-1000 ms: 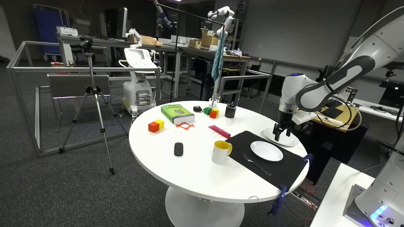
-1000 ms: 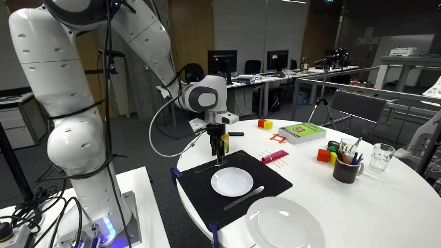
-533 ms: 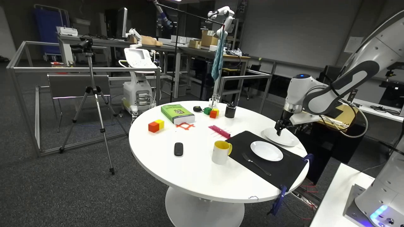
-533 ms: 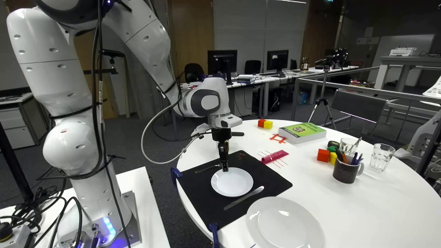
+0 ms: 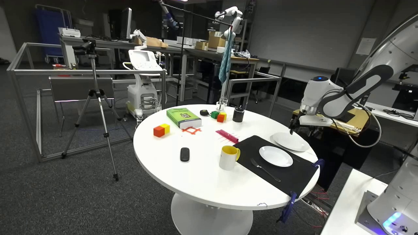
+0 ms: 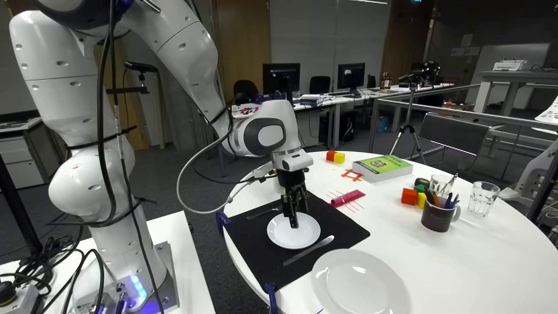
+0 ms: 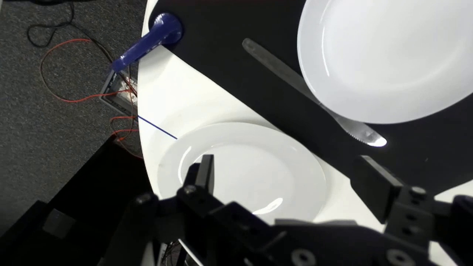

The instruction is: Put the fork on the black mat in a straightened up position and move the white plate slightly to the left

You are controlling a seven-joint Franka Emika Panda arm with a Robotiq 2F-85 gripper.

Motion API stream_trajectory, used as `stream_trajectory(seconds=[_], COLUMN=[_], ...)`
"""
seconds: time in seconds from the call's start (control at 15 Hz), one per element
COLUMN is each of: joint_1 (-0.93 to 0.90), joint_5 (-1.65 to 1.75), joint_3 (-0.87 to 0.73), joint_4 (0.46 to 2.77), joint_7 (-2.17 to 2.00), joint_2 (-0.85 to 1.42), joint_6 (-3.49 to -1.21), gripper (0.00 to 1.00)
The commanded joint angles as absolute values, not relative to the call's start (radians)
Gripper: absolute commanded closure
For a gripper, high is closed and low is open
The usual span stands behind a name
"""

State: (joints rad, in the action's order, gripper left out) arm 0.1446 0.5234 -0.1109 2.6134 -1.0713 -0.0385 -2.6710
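The fork (image 5: 265,170) lies on the black mat (image 5: 248,150), roughly parallel to the mat's edge by the mug. Beside it, near the mat's middle, rests the white plate (image 6: 293,240). In the wrist view this white plate (image 7: 388,55) fills the upper right, and the fork is out of view. My gripper (image 7: 285,162) is raised above the table, tilted, its fingers (image 7: 205,173) wide apart with nothing between them. In an exterior view the gripper (image 6: 299,214) partly covers the white plate and the far part of the fork.
A knife (image 7: 295,79) lies on the mat along the plate's other side. A larger plate (image 7: 255,166) sits off the mat, below my fingers in the wrist view. Blue clamps (image 6: 222,218) grip the mat's corners. A white-and-yellow mug (image 5: 228,160) stands near the fork.
My gripper has moved away from the fork's side of the mat, across the white plate and upward, turning and tilting as it goes. Fork, plate and mat have stayed in place.
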Motion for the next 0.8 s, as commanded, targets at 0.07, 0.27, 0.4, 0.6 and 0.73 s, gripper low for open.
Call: stream_trajectory(seconds=[0.07, 0.27, 0.4, 0.6, 0.73], joint_1=[0.21, 0.235, 0.25, 0.261, 0.253], joint_5=[0.634, 0.784, 0.861, 0.92, 0.891], joint_3=[-0.158, -0.179, -0.188, -0.197, -0.203], joint_4=[2.65, 2.636, 2.635, 2.641, 2.657], joint_7=[-1.262, -1.429, -1.551, -1.685, -1.714], joint_2=[-0.045, -0.044, -0.052, -0.053, -0.035], joint_6=[-2.893, -2.977, -3.019, -3.083, -3.157], gripper=[0.0, 0.0, 0.0, 0.0, 0.0])
